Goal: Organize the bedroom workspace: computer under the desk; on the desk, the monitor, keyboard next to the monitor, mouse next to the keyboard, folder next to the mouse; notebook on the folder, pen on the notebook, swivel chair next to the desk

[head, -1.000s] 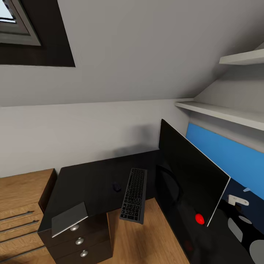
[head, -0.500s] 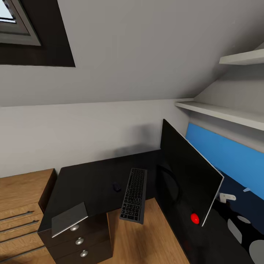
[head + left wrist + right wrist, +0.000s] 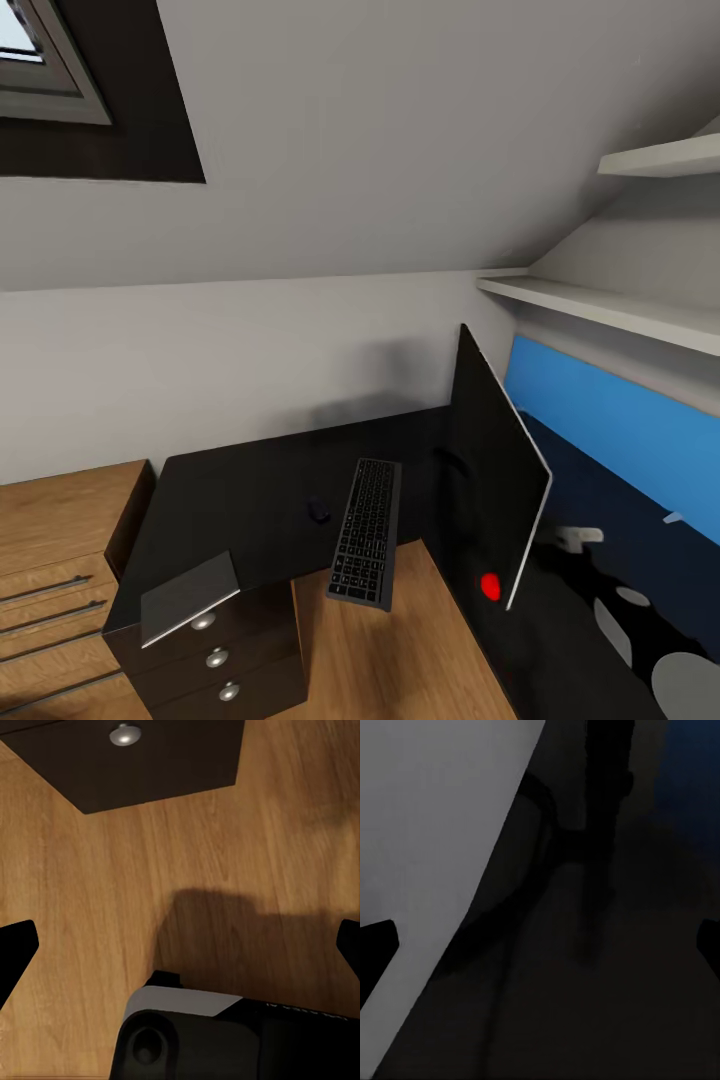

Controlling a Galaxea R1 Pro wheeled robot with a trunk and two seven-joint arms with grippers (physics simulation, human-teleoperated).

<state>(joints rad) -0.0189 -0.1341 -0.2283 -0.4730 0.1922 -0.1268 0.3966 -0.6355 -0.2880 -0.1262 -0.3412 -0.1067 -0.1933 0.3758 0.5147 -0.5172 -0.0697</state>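
The black desk (image 3: 240, 480) carries the keyboard (image 3: 365, 530), whose near end juts past the desk's inner edge. The small mouse (image 3: 318, 510) lies just left of it. A grey notebook (image 3: 190, 597) rests on the corner above the drawer unit (image 3: 215, 660). The monitor (image 3: 495, 480) stands at the right, turned nearly edge-on, with a red dot on its screen. My right gripper (image 3: 540, 945) is open, close to the monitor's thin stand (image 3: 604, 795). My left gripper (image 3: 180, 945) is open above the wooden floor beside the drawer unit (image 3: 150, 757). Folder, pen, computer and swivel chair are out of view.
A light wooden chest (image 3: 60, 560) with bar handles stands left of the desk. White shelves (image 3: 600, 300) run along the right wall over a blue panel (image 3: 620, 420). A sloped ceiling hangs overhead. Wooden floor (image 3: 400, 650) lies in the desk's inner corner.
The monitor has swung round, its near edge moving left so the screen looks narrower. The red dot and a small white piece behind it shifted left too. Keyboard, mouse and notebook stayed.
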